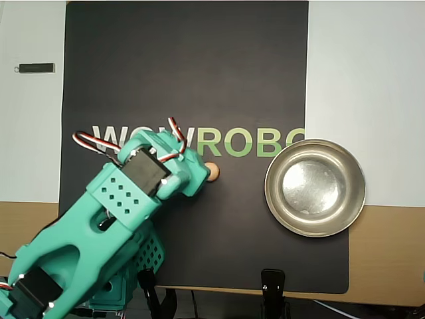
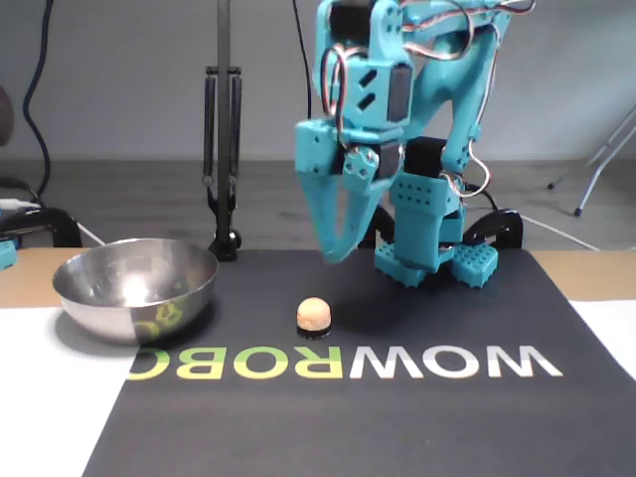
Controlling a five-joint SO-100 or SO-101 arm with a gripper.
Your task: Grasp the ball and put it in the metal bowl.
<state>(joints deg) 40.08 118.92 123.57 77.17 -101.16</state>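
The ball (image 2: 313, 314) sits on the black mat (image 2: 417, 417) at centre frame in the fixed view, just above the "WOWROBO" lettering (image 2: 343, 363); the teal gripper (image 2: 336, 248) hangs above and slightly right of it, fingertips pointing down, nearly closed and holding nothing; in the overhead view the gripper head (image 1: 192, 174) covers the ball's (image 1: 213, 172) left edge; the metal bowl (image 1: 315, 187) stands at right there, well apart, empty.
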